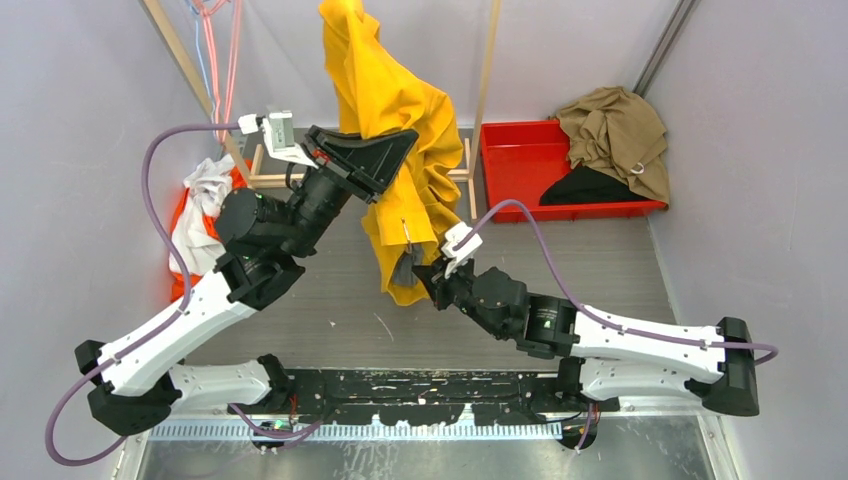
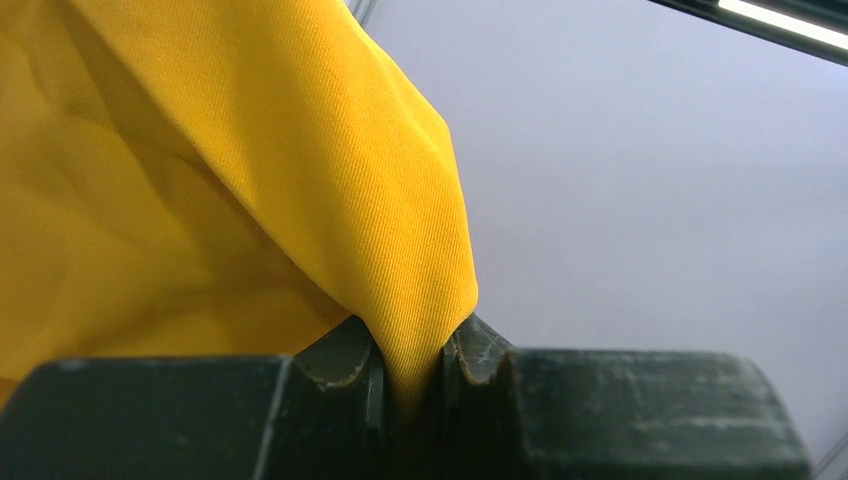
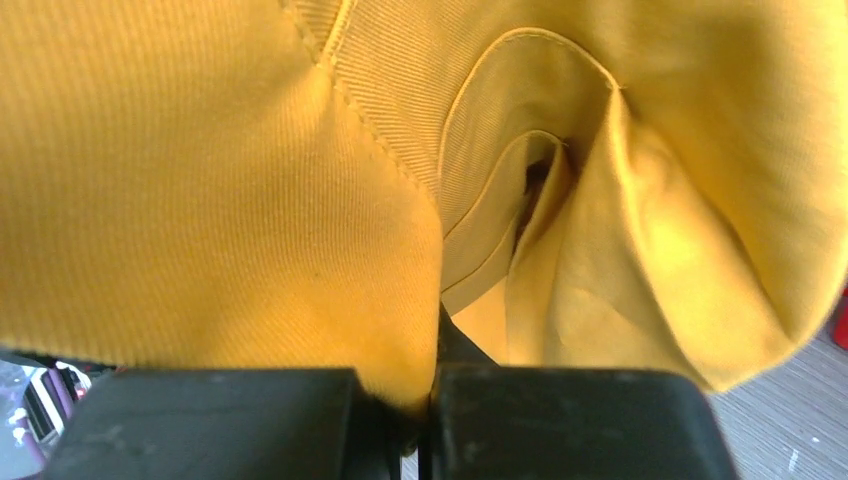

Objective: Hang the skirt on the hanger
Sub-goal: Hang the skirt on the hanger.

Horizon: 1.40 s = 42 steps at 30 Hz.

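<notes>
The yellow skirt (image 1: 400,120) hangs bunched in the air over the middle of the table. My left gripper (image 1: 408,138) is shut on a fold of its upper part; in the left wrist view the cloth (image 2: 300,170) is pinched between the fingertips of that gripper (image 2: 412,352). My right gripper (image 1: 428,270) is shut on the skirt's lower edge, and in the right wrist view fabric (image 3: 220,200) fills the frame above that gripper (image 3: 432,385). I cannot make out the hanger; only a thin metal piece (image 1: 405,234) and a grey patch show among the folds.
A red bin (image 1: 515,165) at the back right holds a tan cloth (image 1: 615,125) and a black one (image 1: 590,187). A wooden rack (image 1: 262,178) stands behind the skirt. White and orange cloth (image 1: 203,205) lies at the left wall.
</notes>
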{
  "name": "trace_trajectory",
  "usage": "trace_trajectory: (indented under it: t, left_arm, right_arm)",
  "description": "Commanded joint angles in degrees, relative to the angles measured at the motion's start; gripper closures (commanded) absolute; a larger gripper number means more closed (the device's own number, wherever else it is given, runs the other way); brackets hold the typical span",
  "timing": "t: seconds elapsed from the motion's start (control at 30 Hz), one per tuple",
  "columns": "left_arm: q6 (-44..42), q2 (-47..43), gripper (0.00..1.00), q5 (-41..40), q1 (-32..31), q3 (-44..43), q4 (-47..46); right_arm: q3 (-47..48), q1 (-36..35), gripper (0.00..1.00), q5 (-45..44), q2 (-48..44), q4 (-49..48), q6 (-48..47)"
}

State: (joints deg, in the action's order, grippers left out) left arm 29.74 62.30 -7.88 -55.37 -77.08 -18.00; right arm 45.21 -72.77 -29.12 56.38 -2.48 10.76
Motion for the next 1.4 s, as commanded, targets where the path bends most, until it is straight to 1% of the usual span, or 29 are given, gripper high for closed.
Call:
trace_trajectory:
  t: [0.0, 0.1, 0.2, 0.23, 0.43, 0.6, 0.67, 0.8, 0.97, 1.03, 1.13, 1.2, 1.27, 1.37]
  left_arm:
    - [-2.82, -3.21, 1.00, 0.12, 0.20, 3.43, -21.14]
    - [-4.71, -3.58, 1.00, -0.20, 0.17, 6.82, -27.75]
    - [-5.95, -2.85, 1.00, -0.03, 0.14, 7.63, -30.04]
    - [-6.44, -2.55, 1.00, 0.16, 0.17, 7.93, -31.67]
    - [-10.07, -0.39, 1.00, -0.38, 0.15, 8.79, -37.00]
    - [-13.44, 2.10, 1.00, -2.40, 0.14, 9.25, -41.42]
    - [-14.07, 3.09, 1.00, -3.77, 0.13, 9.99, -43.92]
    - [-14.41, 4.36, 1.00, -8.77, 0.15, 13.34, -50.97]
    - [-13.87, 4.20, 1.00, -18.90, 0.13, 20.72, -62.45]
    - [-13.40, 3.37, 1.00, -21.99, 0.25, 23.30, -63.79]
    - [-10.46, 1.24, 1.00, -24.51, 0.83, 26.97, -63.91]
    - [-8.25, 0.16, 1.00, -26.52, 0.86, 28.76, -63.91]
    - [-3.88, -0.37, 1.00, -29.50, 1.32, 30.66, -63.91]
    - [4.73, -0.90, 1.00, -32.19, 2.79, 33.04, -63.91]
  right_arm:
    - [1.92, 0.19, 0.99, -1.29, -5.57, 3.30, 1.75]
    - [4.02, 0.19, 0.99, -2.81, -8.65, 9.97, 2.30]
    - [6.40, 0.18, 0.99, -3.28, -11.12, 16.03, 2.99]
    - [7.72, 0.18, 0.99, -2.81, -11.58, 19.76, 3.37]
    - [16.34, 0.16, 0.99, 2.20, -12.11, 33.41, 6.31]
    - [21.03, 0.09, 0.99, 7.92, -13.04, 40.24, 8.48]
    - [22.14, 0.13, 0.99, 10.22, -12.73, 40.79, 8.84]
    - [24.68, 0.09, 0.99, 20.72, -9.94, 38.84, 8.92]
    - [29.22, -0.40, 0.99, 32.04, -4.67, 35.85, 10.01]
    - [31.20, -0.64, 0.99, 34.45, -3.14, 36.29, 10.20]
    - [33.18, -0.70, 0.99, 33.53, -1.47, 37.57, 11.19]
    - [33.76, -0.66, 0.99, 31.13, -0.20, 37.90, 12.81]
    - [32.49, -0.67, 0.99, 29.59, 0.72, 35.88, 14.63]
    - [28.26, -0.83, 0.99, 29.37, 1.24, 29.76, 16.01]
